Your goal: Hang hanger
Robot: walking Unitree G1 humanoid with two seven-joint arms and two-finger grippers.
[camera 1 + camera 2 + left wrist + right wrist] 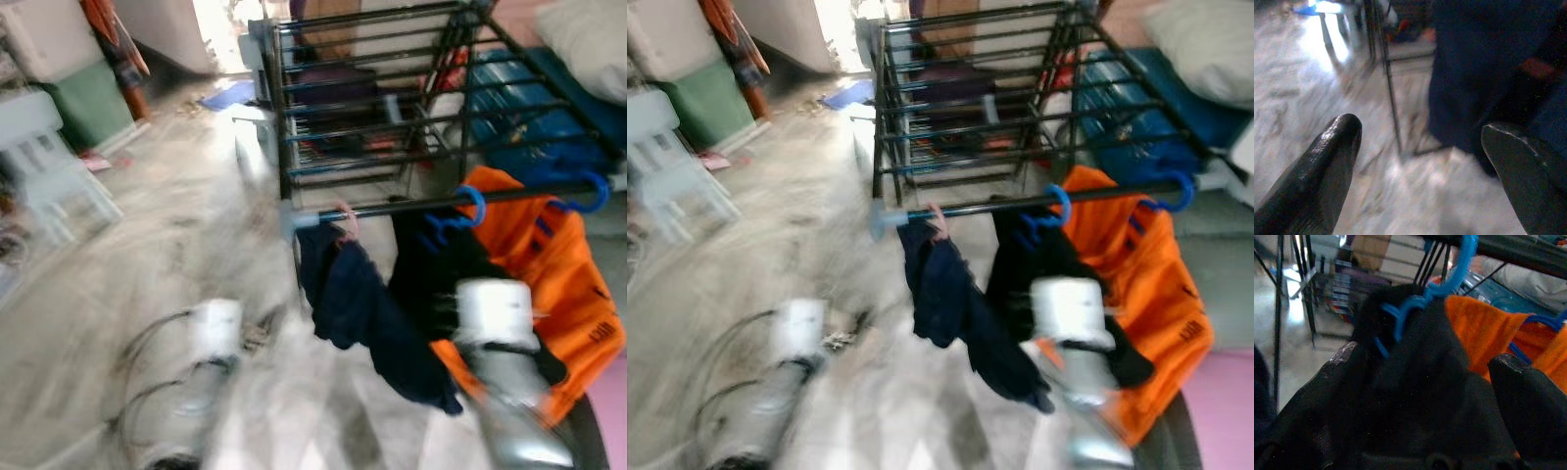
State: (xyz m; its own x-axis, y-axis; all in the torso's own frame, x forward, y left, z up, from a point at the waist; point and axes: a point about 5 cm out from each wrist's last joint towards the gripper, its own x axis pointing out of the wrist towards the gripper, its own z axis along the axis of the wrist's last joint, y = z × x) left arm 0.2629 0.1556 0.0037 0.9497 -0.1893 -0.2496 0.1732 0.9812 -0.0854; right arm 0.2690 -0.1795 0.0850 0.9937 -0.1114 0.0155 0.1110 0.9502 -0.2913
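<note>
A black drying rack (392, 108) stands on the pale marble floor (176, 245), and 3 garments hang from its front rail (411, 208). Nearest the rail's left end hangs a navy garment (362, 313) on a pink hanger (345, 220). Beside it is a black garment (1415, 382) on a blue hanger (1449, 279), whose hook sits over the rail. Toward the right end an orange garment (549, 264) hangs from a second blue hanger (588, 191).

The right pincer (1425, 396) is spread, its 2 black fingers (1337, 382) on either side of the black garment just below the blue hanger, pinching nothing. The left pincer (1420, 161) is also spread and empty, low over the floor near the navy garment. The head views are blurred.

A pale plastic chair (44, 166) stands at the far left, and a blue crate (529, 108) sits behind the rack.
</note>
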